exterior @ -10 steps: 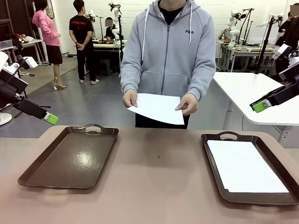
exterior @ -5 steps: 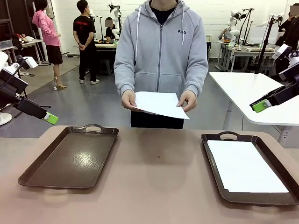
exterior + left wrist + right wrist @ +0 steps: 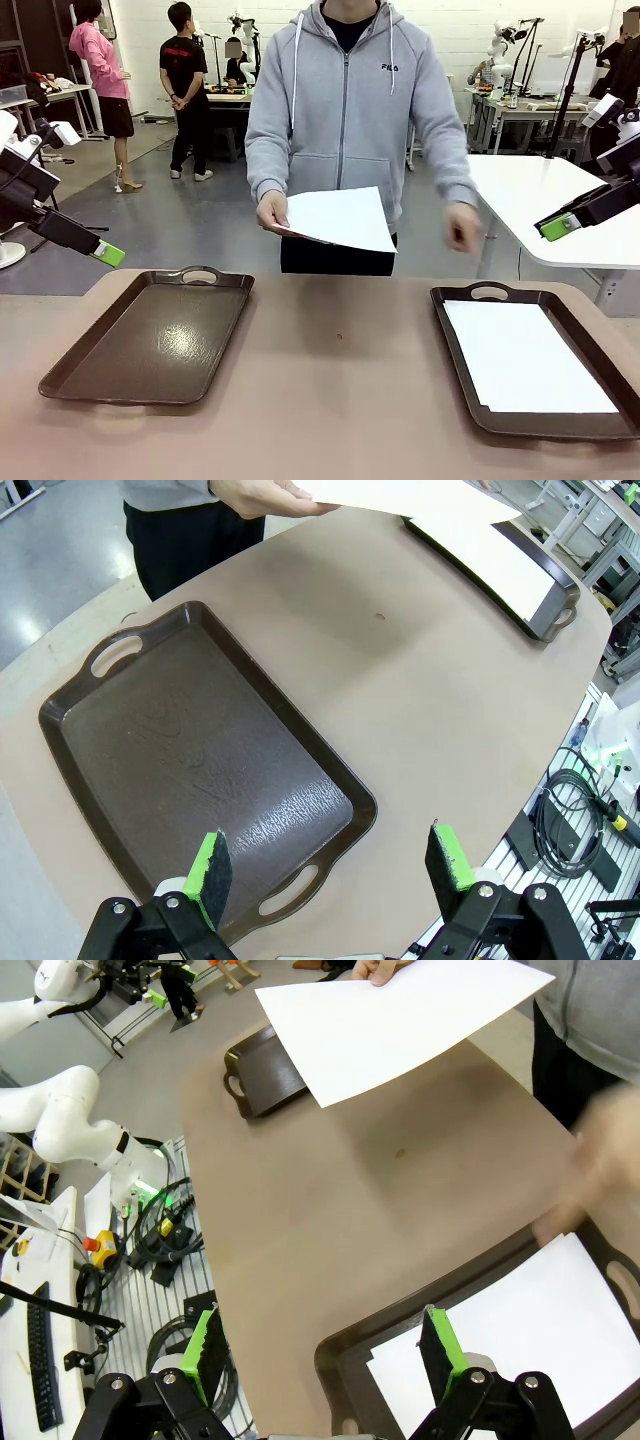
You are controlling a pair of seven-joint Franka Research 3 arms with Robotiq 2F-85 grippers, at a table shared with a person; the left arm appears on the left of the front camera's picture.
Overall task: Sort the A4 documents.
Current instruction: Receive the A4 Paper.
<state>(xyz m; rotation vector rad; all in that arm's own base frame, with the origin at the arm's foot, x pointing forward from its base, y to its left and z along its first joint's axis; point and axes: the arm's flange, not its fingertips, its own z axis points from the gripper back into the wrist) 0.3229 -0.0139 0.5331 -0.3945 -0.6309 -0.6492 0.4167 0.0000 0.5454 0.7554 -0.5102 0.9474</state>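
Observation:
A person at the far side holds one white A4 document (image 3: pixel 338 218) in one hand above the table's far edge; it also shows in the right wrist view as a sheet (image 3: pixel 395 1022) and at the top of the left wrist view (image 3: pixel 400 495). More white sheets (image 3: pixel 522 355) lie in the right brown tray (image 3: pixel 455 345), seen too from the right wrist (image 3: pixel 520 1345). The left brown tray (image 3: pixel 160 335) holds nothing (image 3: pixel 200 770). My left gripper (image 3: pixel 330 865) hangs open above the left tray's near end. My right gripper (image 3: pixel 320 1350) stands open above the right tray, holding nothing.
The person's other hand (image 3: pixel 462 226) is blurred, out to the side. Bare brown tabletop (image 3: pixel 340 370) lies between the trays. A white table (image 3: pixel 545 200) stands behind on the right. Cables and a rack (image 3: pixel 150 1260) sit beside the table.
The person has let go of the sheet with one hand, which has swung out to the side; the sheet stays held by the other hand. Both grippers have stayed still.

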